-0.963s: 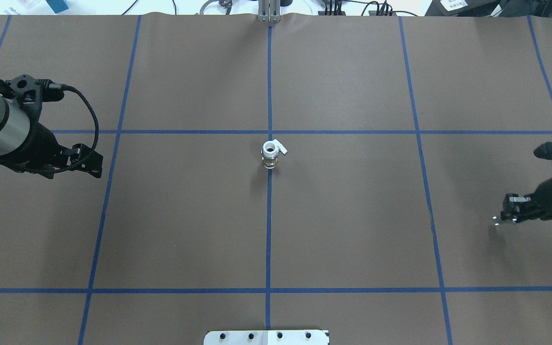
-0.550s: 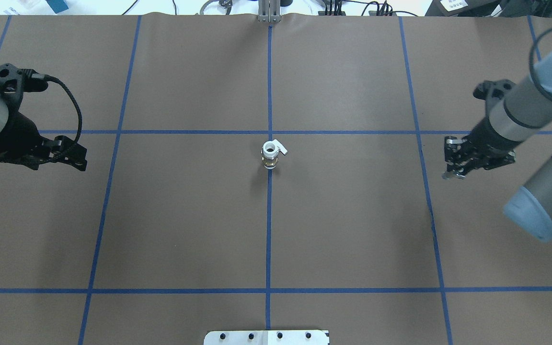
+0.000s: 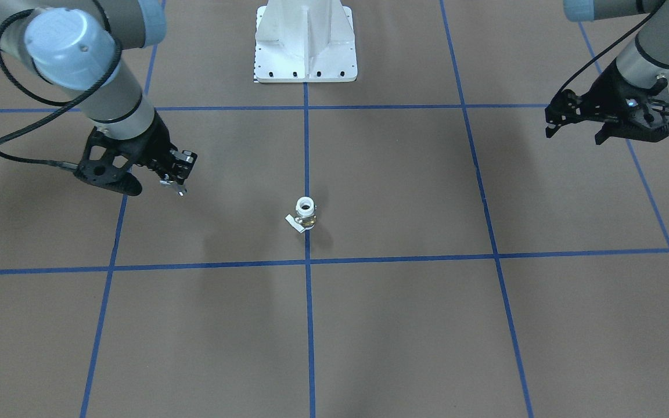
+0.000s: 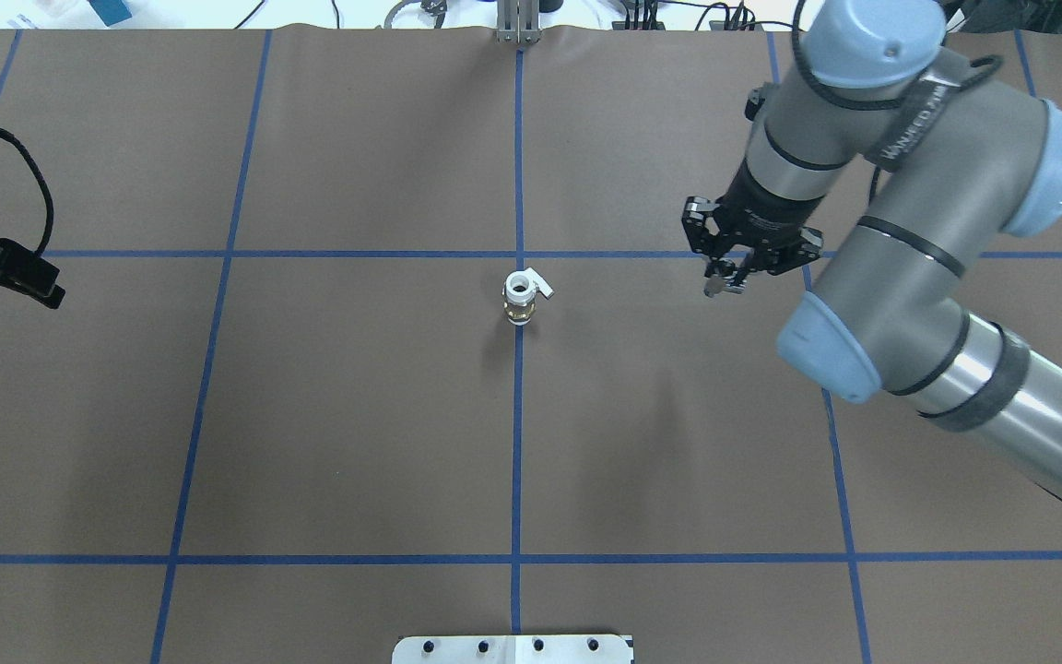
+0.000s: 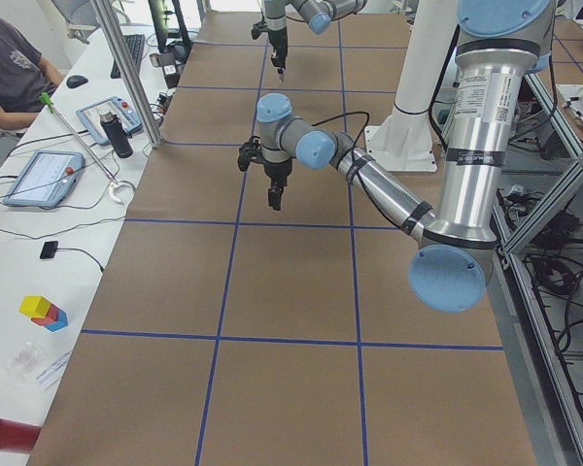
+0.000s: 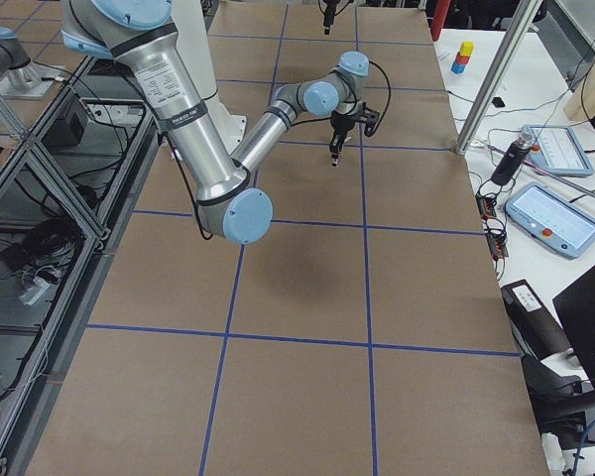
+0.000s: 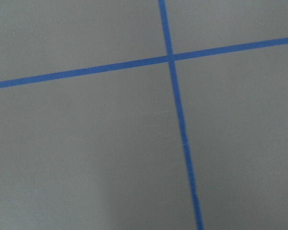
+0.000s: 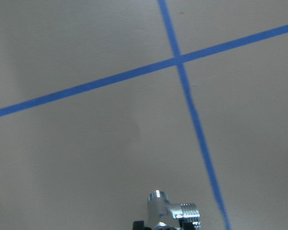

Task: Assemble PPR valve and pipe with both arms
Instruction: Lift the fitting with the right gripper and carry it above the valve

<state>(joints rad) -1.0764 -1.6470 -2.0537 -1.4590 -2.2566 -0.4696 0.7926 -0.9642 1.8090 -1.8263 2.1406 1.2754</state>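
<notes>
The PPR valve (image 4: 519, 295) (image 3: 305, 212) stands upright on the centre blue line, white with a brass middle, its tab handle sticking out to one side. My right gripper (image 4: 723, 279) (image 3: 176, 181) hangs to the valve's right above the table, shut on the pipe (image 4: 715, 288) (image 8: 170, 211), a shiny silver stub that sticks out below the fingers. My left gripper (image 3: 572, 136) (image 4: 29, 277) is far off at the table's left edge, open with nothing between its fingers. The left wrist view shows only paper and tape.
Brown paper with a blue tape grid (image 4: 518, 415) covers the table. The white pedestal base (image 3: 305, 46) stands at the robot's side. A metal post (image 4: 518, 23) rises at the far edge. A person (image 5: 10, 68) sits at a desk with tablets beyond it.
The right arm has swung in from the right edge toward the valve, carrying the pipe. The left arm has drawn back further left. The valve has not moved.
</notes>
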